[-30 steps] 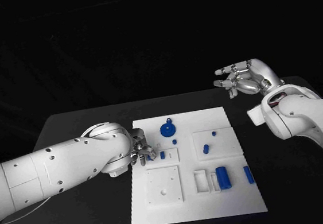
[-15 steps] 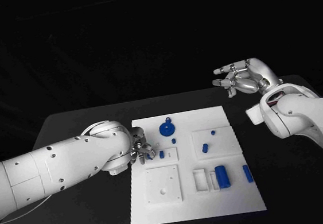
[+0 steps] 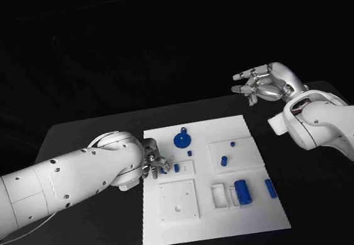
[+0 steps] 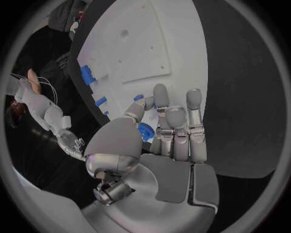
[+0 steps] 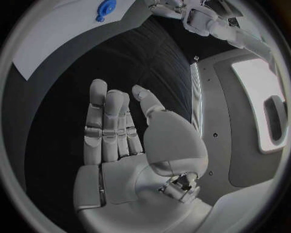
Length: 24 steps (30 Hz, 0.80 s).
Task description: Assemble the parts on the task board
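Note:
The white task board [image 3: 214, 224] lies in the middle of the black table. My left hand [image 3: 154, 163] is low over the board's left edge and pinches a small blue part [image 4: 145, 132] between thumb and fingers, next to a raised plate holding a blue peg [image 3: 176, 168]. A round blue part [image 3: 183, 139] stands at the board's far side and also shows in the right wrist view [image 5: 104, 7]. My right hand [image 3: 264, 84] hangs in the air beyond the board's far right corner, fingers apart and holding nothing [image 5: 121, 145].
More blue parts are on the board: two pegs [image 3: 224, 161] on the right plate, a thick cylinder [image 3: 242, 192] and a slim piece [image 3: 271, 189] near the front. A white square plate [image 3: 179, 201] sits at the front left. Bare black table [image 3: 95, 238] flanks the board.
My left hand has stayed in place with the blue part. The right hand has stayed where it was.

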Tool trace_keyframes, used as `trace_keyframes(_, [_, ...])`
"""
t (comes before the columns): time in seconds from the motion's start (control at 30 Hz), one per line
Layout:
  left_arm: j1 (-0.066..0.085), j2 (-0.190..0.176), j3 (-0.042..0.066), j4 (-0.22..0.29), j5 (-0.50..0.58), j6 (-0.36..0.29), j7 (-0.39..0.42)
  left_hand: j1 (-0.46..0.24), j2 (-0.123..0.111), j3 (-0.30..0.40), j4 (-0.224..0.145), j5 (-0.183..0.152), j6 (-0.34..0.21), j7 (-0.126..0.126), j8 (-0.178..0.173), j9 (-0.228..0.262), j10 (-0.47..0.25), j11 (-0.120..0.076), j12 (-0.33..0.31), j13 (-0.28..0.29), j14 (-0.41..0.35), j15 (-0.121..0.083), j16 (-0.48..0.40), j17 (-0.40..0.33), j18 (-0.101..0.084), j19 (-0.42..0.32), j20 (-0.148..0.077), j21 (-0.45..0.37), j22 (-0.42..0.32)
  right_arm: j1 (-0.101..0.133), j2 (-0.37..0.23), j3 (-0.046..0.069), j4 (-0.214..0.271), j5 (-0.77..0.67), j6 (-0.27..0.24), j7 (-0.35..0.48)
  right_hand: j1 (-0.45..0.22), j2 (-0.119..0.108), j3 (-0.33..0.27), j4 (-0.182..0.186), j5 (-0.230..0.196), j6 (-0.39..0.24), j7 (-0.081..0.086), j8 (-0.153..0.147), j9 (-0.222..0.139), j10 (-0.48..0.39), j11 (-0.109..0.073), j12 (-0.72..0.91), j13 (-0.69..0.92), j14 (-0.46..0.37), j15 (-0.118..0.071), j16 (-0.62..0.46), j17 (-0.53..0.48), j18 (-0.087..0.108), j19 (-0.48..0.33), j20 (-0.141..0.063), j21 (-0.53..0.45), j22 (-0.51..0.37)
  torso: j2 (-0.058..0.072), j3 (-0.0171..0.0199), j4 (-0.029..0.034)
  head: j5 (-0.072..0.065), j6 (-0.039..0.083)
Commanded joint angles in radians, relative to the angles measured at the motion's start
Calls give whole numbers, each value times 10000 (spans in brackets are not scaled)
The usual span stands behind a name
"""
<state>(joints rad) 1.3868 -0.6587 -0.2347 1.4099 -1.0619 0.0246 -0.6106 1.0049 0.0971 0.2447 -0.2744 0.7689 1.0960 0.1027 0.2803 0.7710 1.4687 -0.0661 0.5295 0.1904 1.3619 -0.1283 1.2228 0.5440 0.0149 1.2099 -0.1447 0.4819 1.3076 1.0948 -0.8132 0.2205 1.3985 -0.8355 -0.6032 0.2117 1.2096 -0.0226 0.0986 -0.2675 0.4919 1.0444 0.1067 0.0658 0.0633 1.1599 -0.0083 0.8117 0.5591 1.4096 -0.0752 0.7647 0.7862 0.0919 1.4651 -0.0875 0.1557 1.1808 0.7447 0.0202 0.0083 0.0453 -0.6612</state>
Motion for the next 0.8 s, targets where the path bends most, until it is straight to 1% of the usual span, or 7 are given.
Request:
trace_keyframes(0.03, [-114,54,-62,66,60,394,69,-23,61,-47,-25,-54,1455,-1336,-39,-12,471,-90,59,5,139,-28,9,92,-76,92,-17,-15,200,-3,9,6,4,1,134,111,-83,-10,50,-4,56,29,16,-41,-9,-65,-11,32,-16,31,-4,-39,16,38,308,-64,-28,11,-3,-5,3,-10,-4])
trace_keyframes(0.13, [-115,51,-62,76,53,408,69,-20,56,-37,-37,-47,1508,-1344,-65,-6,474,-94,98,-10,173,-24,20,239,-67,99,-10,-7,202,-4,8,6,5,1,134,112,-96,-16,73,-6,78,28,16,-41,-9,-61,-11,36,-18,30,-4,-41,16,39,308,-64,-28,13,-5,-2,3,-4,-9])
trace_keyframes(0.2, [-117,45,-62,89,49,414,74,-35,60,-31,-32,-42,1573,-1363,-63,6,477,-104,174,-1,216,-23,69,423,-63,105,-3,6,203,-5,8,6,5,0,133,113,-96,-16,73,-6,78,28,16,-41,-9,-61,-11,36,-18,30,-4,-41,16,39,308,-64,-28,13,-5,-7,3,-2,-8])
trace_keyframes(0.37, [-120,30,-62,114,45,382,86,-58,60,1,-39,-50,1652,-1376,-107,-17,478,-111,238,-2,268,-19,85,581,-45,123,8,25,202,-7,5,6,2,0,134,115,-99,-20,101,-12,96,29,15,-42,-9,-65,-13,34,-21,26,-3,-45,15,40,305,-64,-31,16,-3,-6,8,-10,0])
trace_keyframes(0.63, [-125,22,-62,154,44,325,111,-149,70,107,-46,-109,1865,-1394,-335,-83,479,-118,329,-22,363,-15,-3,857,-24,150,21,57,200,-13,18,6,-12,0,142,119,-105,-27,131,-21,107,30,17,-43,-10,-68,-11,34,-25,27,-5,-46,16,41,304,-64,-32,19,1,-4,7,-16,-4])
trace_keyframes(0.73, [-125,17,-62,165,44,320,124,-155,75,123,-44,-133,1892,-1401,-370,-88,478,-125,337,-20,385,-16,2,906,-25,152,21,60,200,-16,25,6,-17,-1,150,122,-105,-27,131,-21,107,30,17,-43,-10,-68,-11,34,-25,27,-5,-46,16,41,304,-64,-32,19,-3,0,2,-16,-18])
trace_keyframes(0.8, [-126,17,-62,172,43,310,131,-165,82,128,-38,-165,1926,-1402,-397,-89,480,-122,345,-17,390,-14,-2,942,-25,151,24,61,199,-18,28,6,-22,-2,153,121,-105,-27,131,-21,107,30,17,-43,-10,-68,-11,34,-25,27,-5,-46,16,41,304,-64,-32,19,1,-4,2,-20,-18])
